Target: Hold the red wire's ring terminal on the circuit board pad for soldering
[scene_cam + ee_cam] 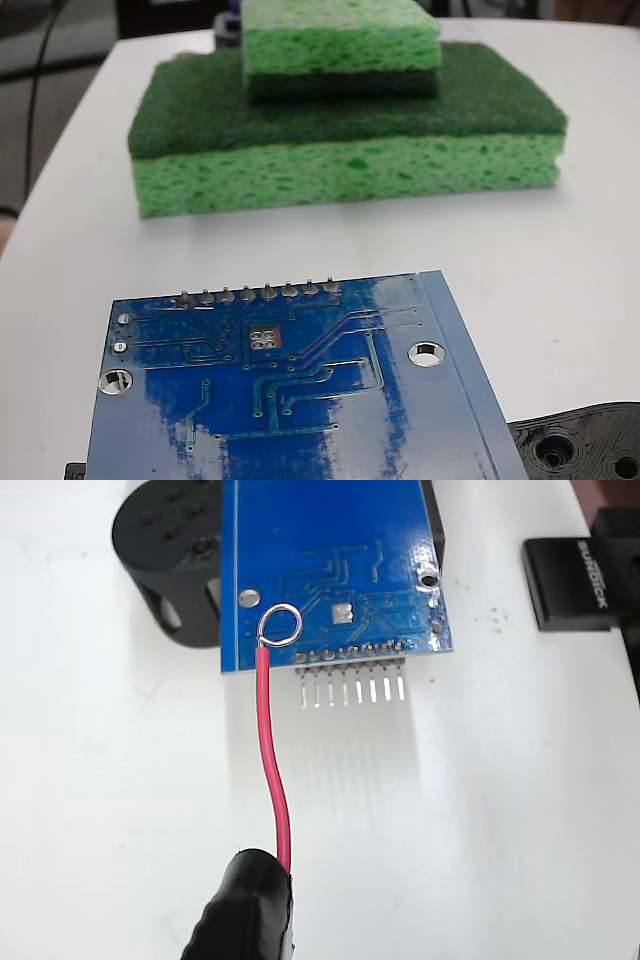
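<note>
Ring terminal [280, 625], tiny silver oval loop, sits in the wrist view over the circuit board [330, 540] near its lower-left corner, just beside the silver-rimmed hole [247, 598] and left of the pin row [350, 658]; contact or hover above the board can't be told, and the fixed view shows neither ring nor wire. Red wire [270, 750], thin, glossy red insulation, slight curve, runs from the ring away from the board down into the end effector [262, 880], a black taped-looking tip; it carries the wire, but jaws not visible, so spread or pressed can't be told. Step in hand, judged: settle the ring flat on the target pad and keep it motionless. Doing it well means small slow corrections, light downward pressure so the springy wire doesn't flick the loop off the slick board, ring clear of neighbouring pins. Board is glossy blue, rectangular, thin traces, eight grey solder points along the edge. Under the board, a black plastic part [165, 550] with holes, matte. Beyond the board in the fixed view, two stacked green sponges [345, 130], porous with dark scouring layers. White smooth tabletop [580, 250].
</note>
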`<state>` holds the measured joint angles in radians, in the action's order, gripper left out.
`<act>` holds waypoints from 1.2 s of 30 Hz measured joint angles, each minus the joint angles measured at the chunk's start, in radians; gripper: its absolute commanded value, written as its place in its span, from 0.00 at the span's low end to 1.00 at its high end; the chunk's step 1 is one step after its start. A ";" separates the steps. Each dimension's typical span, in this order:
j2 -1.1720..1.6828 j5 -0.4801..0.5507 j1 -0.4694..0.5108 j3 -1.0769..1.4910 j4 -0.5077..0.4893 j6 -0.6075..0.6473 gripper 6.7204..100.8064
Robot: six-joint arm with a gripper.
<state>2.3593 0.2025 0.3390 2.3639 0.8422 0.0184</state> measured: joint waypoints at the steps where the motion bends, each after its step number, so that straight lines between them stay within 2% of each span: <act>1: -0.025 0.000 0.003 -0.028 0.009 0.000 0.99; 7: -0.164 0.009 0.003 -0.207 0.114 0.021 0.99; 11: -0.247 0.008 -0.002 -0.287 0.141 0.041 0.99; 27: -0.364 -0.002 -0.017 -0.325 0.127 0.052 0.99; 36: -0.385 -0.003 -0.009 -0.278 0.060 0.049 0.99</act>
<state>1.9742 0.1994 0.3298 2.0862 0.9020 0.0675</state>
